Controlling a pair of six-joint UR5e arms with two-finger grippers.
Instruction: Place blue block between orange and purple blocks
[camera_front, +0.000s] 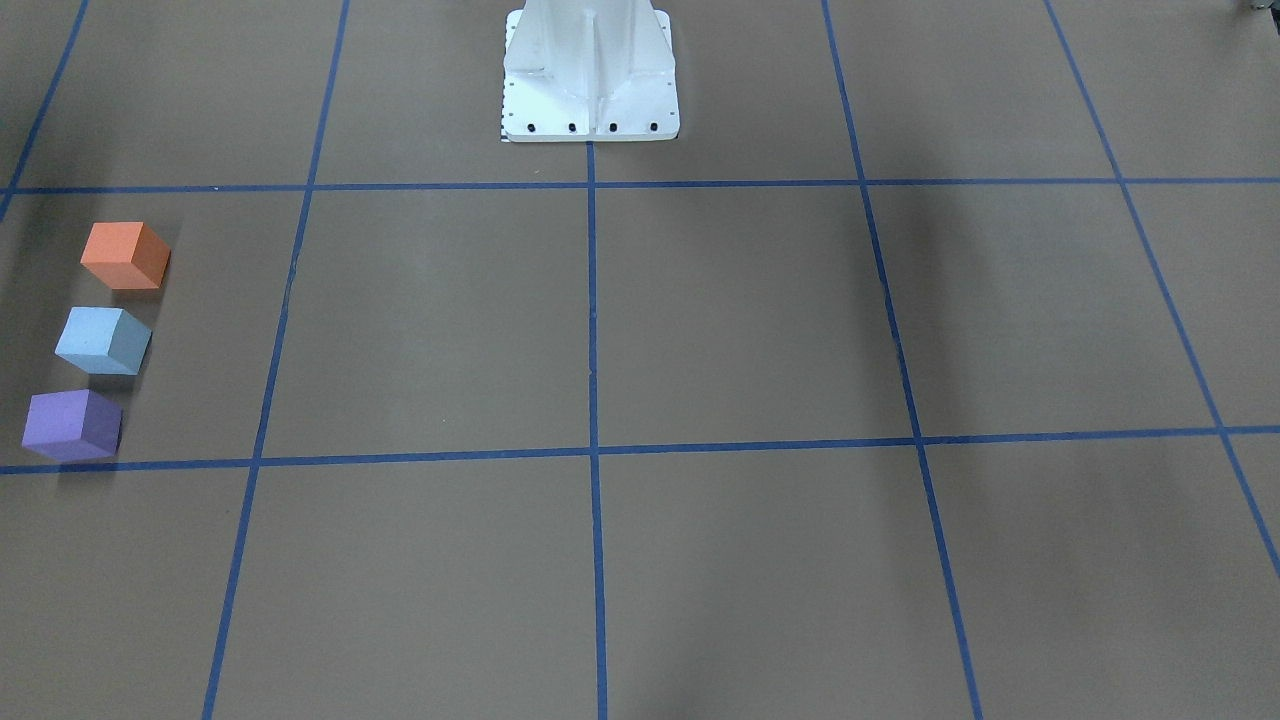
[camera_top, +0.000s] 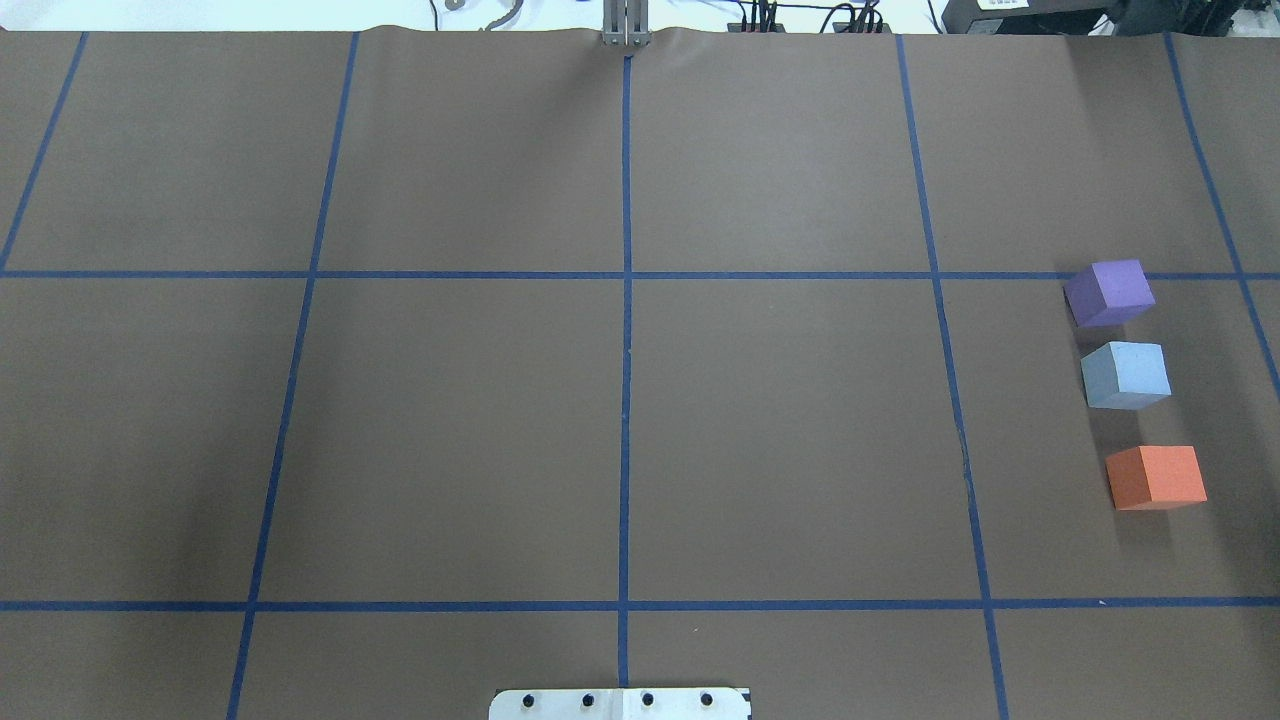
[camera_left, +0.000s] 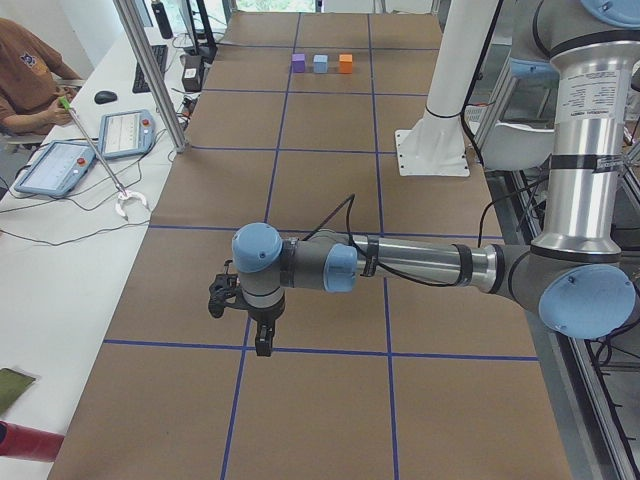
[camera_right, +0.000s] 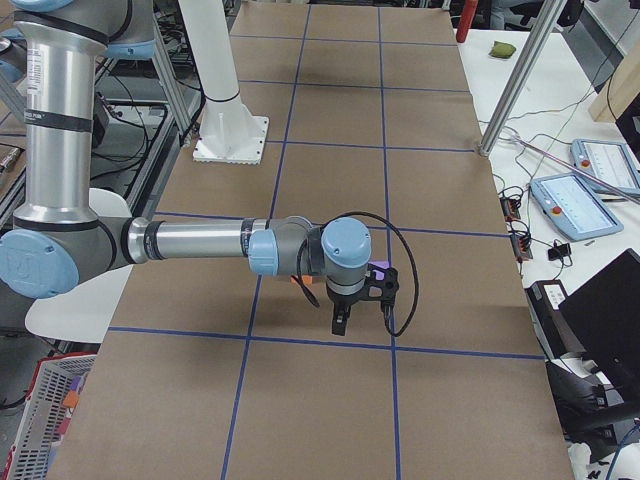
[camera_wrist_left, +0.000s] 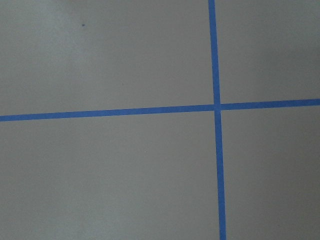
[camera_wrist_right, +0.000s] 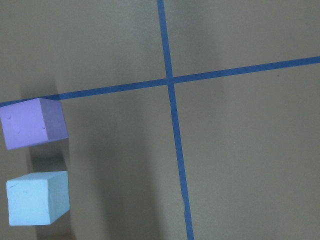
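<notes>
The blue block (camera_top: 1127, 375) stands on the brown table (camera_top: 450, 420) at the robot's right side, in one row with the orange block (camera_top: 1157, 477) and the purple block (camera_top: 1109, 292). The row runs away from the robot: the orange block is nearest to it, the blue one is in the middle, the purple one is farthest. The blue block is between the two others and touches neither of them. It is a cube, so it shows no long axis; it lies flat on one face, and in the overhead view its sides are turned only a little against the blue tape lines (camera_top: 800, 275). The purple block stands right at one cross line of the tape. In the right side view the right arm reaches out over this place and hides most of the row. The right gripper (camera_right: 340, 325) hangs over the table with the fingers pointing down; the right wrist view looks down on the purple and blue blocks. The left gripper (camera_left: 263, 348) hangs over a tape crossing, well apart from the blocks. For both grippers I cannot tell how far the fingers are open. The white robot base (camera_front: 590, 100) stands at the middle of the table edge, and an operator (camera_left: 25, 70) sits at a side desk.
</notes>
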